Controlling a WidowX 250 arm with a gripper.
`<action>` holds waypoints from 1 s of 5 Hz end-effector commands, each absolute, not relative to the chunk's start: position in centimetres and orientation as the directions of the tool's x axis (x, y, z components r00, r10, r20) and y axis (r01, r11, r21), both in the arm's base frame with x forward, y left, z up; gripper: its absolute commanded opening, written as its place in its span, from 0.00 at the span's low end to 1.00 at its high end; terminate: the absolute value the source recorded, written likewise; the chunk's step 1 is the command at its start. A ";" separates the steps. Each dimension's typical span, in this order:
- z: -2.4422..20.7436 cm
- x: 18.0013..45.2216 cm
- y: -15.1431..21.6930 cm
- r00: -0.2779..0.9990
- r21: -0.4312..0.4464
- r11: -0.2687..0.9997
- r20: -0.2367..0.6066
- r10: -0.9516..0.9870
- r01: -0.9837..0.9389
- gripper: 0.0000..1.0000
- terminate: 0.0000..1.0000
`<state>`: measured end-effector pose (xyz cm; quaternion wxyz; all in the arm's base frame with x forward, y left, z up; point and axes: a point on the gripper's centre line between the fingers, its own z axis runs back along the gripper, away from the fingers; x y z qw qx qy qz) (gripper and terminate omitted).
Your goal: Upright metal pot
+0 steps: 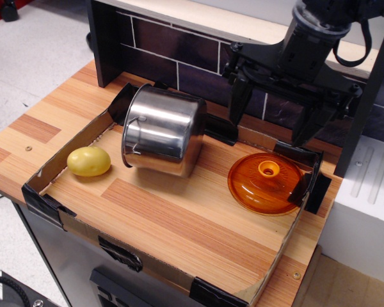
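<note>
The shiny metal pot (163, 131) lies on its side on the wooden counter, left of centre, its open mouth facing left with a thin wire handle showing at the rim. My gripper (276, 115) hangs above the counter at the back right, well to the right of the pot. Its two dark fingers (238, 102) are spread apart and hold nothing. It is above and behind the orange translucent lid (266, 183), which lies flat with its knob up.
A yellow potato-like object (89, 161) lies left of the pot. A low cardboard rim (48, 192) with black tape borders the work area. A dark tiled back wall (173, 54) stands behind. A white appliance (368, 192) sits at the right.
</note>
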<state>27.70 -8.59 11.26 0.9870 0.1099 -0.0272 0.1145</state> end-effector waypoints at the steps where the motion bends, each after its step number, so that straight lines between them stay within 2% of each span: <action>1: 11.3 27.7 -8.6 0.972 0.211 0.950 0.079 0.220 -0.232 1.00 0.00; 2: 14.8 26.6 -4.8 0.977 0.047 0.982 0.112 0.179 -0.185 1.00 0.00; 3: 16.9 25.8 -1.4 0.972 -0.021 0.988 0.178 0.151 -0.150 1.00 0.00; 4: 17.7 25.7 3.0 0.966 -0.079 0.987 0.207 0.152 -0.139 1.00 0.00; 5: 15.2 25.8 6.4 0.983 -0.169 0.981 0.141 0.119 -0.095 1.00 0.00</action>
